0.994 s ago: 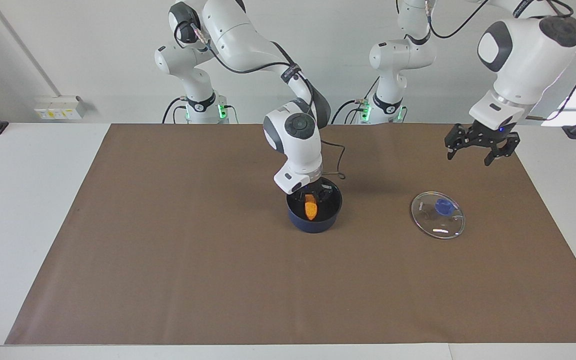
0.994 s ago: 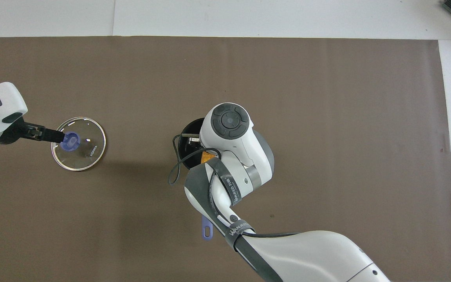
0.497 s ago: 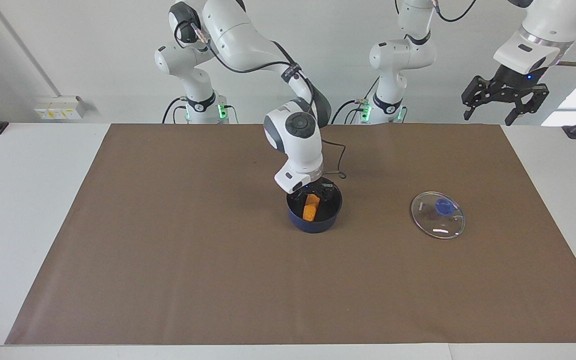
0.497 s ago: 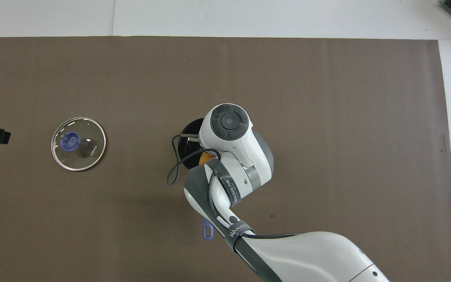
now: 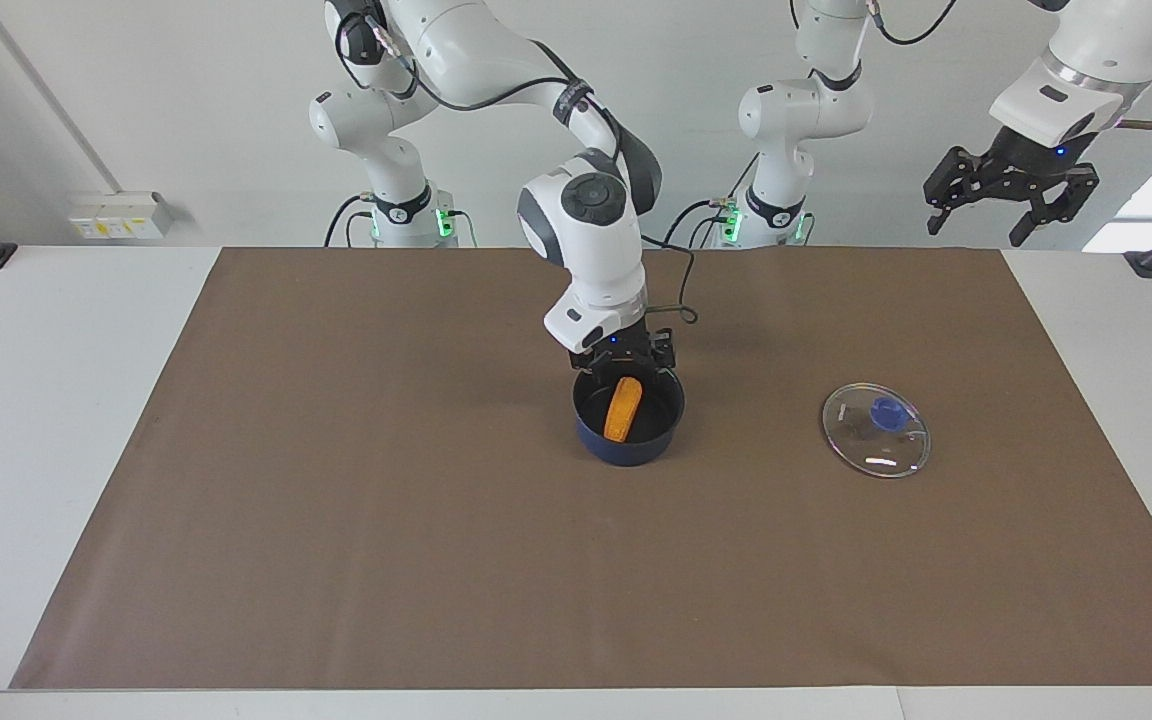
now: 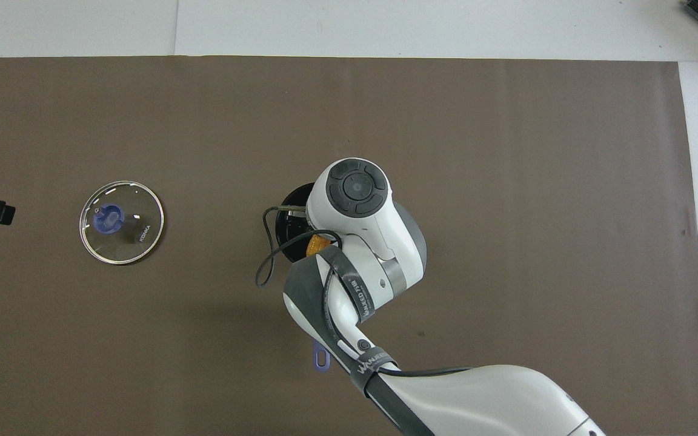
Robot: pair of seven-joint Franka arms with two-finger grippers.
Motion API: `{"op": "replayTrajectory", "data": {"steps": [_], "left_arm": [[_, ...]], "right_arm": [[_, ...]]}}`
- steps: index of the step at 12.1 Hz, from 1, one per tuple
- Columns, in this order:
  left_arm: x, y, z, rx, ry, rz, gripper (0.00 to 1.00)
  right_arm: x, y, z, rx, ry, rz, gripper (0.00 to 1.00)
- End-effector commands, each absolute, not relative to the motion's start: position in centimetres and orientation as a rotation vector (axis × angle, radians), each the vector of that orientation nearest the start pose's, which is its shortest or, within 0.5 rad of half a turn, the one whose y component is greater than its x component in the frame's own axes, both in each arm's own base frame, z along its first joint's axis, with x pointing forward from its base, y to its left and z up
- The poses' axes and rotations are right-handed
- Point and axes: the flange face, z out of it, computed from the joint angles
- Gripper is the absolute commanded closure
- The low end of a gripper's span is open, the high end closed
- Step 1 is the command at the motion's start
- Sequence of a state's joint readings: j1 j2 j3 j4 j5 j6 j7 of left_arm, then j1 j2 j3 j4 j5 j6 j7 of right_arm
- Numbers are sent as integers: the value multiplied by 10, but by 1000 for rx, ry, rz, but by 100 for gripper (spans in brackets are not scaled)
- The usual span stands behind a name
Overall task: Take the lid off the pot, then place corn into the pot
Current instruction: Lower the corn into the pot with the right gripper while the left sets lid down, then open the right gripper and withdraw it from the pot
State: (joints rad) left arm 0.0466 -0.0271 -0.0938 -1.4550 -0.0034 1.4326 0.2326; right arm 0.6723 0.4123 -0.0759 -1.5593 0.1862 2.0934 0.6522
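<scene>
- Facing view: the left gripper [image 5: 1011,205] hangs high over the left arm's end of the table, fingers spread, holding nothing.
- The right gripper [image 5: 626,356] sits just above the pot [image 5: 629,418], fingers apart, gripping nothing.
- The corn [image 5: 623,408] lies in the pot.
- The lid [image 5: 876,429] lies flat on the brown mat [image 5: 336,500], knob up, well apart from the pot toward the left arm's end.

table with a brown mat

the white table [image 5: 56,420] carries a brown mat [image 5: 386,560]; on the mat stand the pot [image 5: 628,440] mid-table and the lid [image 5: 875,429], lying flat toward the left arm's end.
</scene>
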Motion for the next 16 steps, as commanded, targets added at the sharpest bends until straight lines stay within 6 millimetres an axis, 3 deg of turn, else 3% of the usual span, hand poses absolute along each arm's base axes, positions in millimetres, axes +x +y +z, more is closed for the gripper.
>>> {"op": "replayTrajectory", "data": {"steps": [1, 5, 8, 13, 16], "left_arm": [[532, -37, 693, -3111, 445, -7, 0], [532, -45, 703, -3109, 452, -10, 0], [526, -48, 709, -3137, 407, -9, 0], [519, -47, 716, -3157, 330, -35, 0], [517, -47, 715, -3159, 329, -33, 0]], "right_arm": [[564, 368, 455, -2937, 219, -29, 0], [577, 295, 504, -3043, 263, -98, 0], [580, 230, 540, -3069, 169, -64, 0], [568, 107, 597, -3084, 67, 0, 0], [552, 59, 621, -3085, 75, 48, 0]]}}
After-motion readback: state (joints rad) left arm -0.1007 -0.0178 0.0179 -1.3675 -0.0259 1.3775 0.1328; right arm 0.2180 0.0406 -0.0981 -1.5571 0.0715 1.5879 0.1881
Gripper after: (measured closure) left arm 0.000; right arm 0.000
